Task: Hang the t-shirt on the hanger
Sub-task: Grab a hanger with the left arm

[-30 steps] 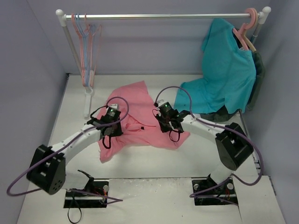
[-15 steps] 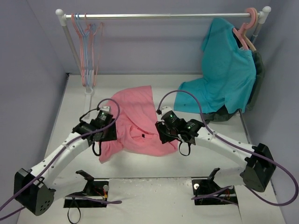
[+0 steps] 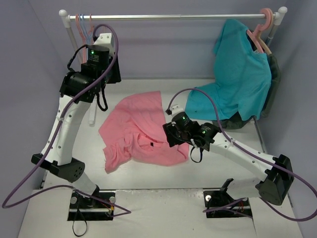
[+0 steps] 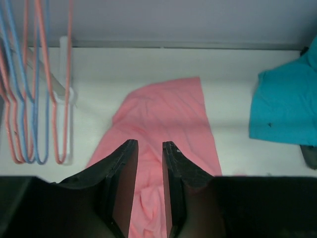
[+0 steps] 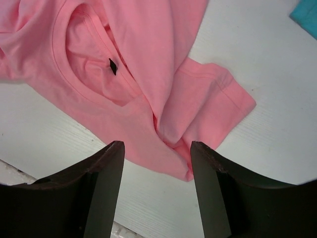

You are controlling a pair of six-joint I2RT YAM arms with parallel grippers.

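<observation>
The pink t-shirt [image 3: 138, 131] lies crumpled on the white table, neck opening up [image 5: 94, 54]. My right gripper [image 3: 169, 135] hovers open just over its near right edge, above a folded sleeve [image 5: 208, 104], with nothing between the fingers [image 5: 156, 145]. My left gripper [image 3: 112, 74] is raised high at the back left, beside the rail's hangers. Its jaws [image 4: 148, 144] stand a narrow gap apart and empty, with the t-shirt [image 4: 163, 119] far below. Thin pink hangers hang to its left among blue ones. In the top view the arm hides most of them.
A metal rail [image 3: 173, 17] spans the back on two white posts [image 3: 74, 49]. Thin blue hangers [image 4: 39, 99] hang at its left end. A teal t-shirt [image 3: 242, 79] on a thick pink hanger [image 3: 265, 22] hangs at the right, a dark garment [image 3: 275, 84] behind it. Walls close in on three sides.
Both grippers opened and let go of the t-shirt. The left arm rose from the shirt's left side up to the hangers. The right arm rose a little over the shirt's near edge.
</observation>
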